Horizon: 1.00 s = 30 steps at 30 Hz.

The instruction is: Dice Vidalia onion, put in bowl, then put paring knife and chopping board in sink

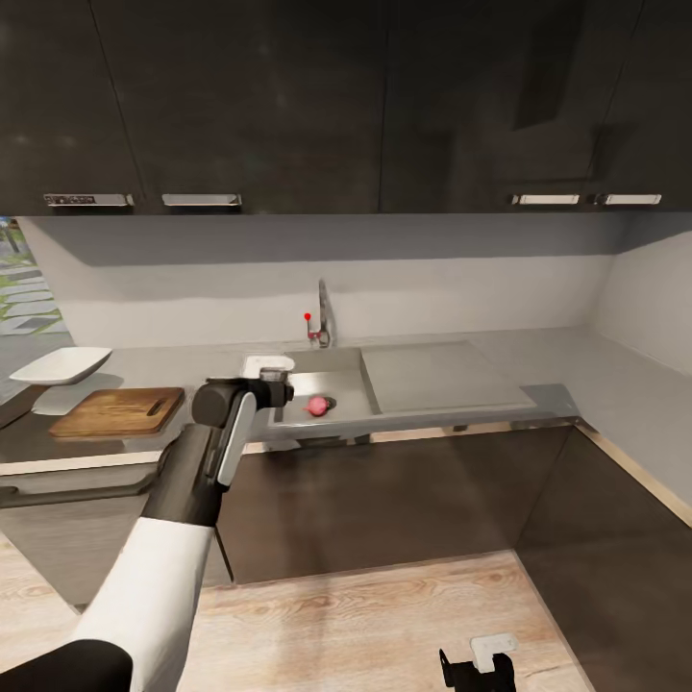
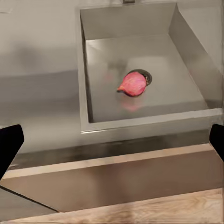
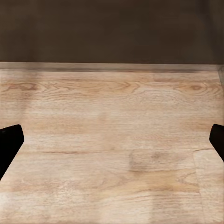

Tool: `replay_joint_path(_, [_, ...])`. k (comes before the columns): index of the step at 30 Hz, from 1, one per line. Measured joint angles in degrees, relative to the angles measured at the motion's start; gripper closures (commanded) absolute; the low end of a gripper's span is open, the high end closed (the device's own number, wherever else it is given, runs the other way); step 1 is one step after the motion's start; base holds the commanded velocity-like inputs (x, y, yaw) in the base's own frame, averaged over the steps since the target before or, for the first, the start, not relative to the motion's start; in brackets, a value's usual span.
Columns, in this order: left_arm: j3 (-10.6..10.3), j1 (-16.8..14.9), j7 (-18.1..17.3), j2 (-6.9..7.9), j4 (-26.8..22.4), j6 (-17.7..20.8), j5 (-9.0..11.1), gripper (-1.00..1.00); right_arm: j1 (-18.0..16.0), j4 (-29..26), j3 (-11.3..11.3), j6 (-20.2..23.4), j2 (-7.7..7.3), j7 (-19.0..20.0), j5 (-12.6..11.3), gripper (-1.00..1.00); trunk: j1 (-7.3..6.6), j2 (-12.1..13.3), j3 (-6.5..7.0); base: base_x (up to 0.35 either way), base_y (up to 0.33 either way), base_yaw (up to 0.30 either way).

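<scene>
A reddish-pink Vidalia onion (image 1: 317,405) (image 2: 133,84) lies on the floor of the steel sink (image 1: 346,370) (image 2: 98,60), beside the round drain (image 2: 146,74). My left gripper (image 1: 272,377) (image 2: 112,144) hovers over the sink's near left rim, open, with both black fingertips (image 2: 9,147) set wide apart and the onion ahead of them. The brown wooden chopping board (image 1: 120,411) rests on the grey countertop (image 1: 183,367) left of the sink, with the white bowl (image 1: 62,365) just behind it. My right gripper (image 1: 478,665) (image 2: 112,140) hangs low over the wood floor, open and empty. The paring knife is out of view.
A steel tap (image 1: 323,317) with a red-tipped lever stands behind the basin. The flat drainboard (image 1: 442,377) stretches to the right of it. Dark upper cabinets (image 1: 346,96) hang overhead, and the counter turns a corner at the right (image 1: 634,404).
</scene>
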Motion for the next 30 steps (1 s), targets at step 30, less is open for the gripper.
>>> replay_joint_path(30, [-9.9,-0.2,-0.2,0.44,0.6,-0.1,1.8,-1.0,0.0,0.2,0.0,4.2,0.2,-0.1,-0.3,-1.0,-0.03,0.0,-0.12,0.176,-0.018,0.0])
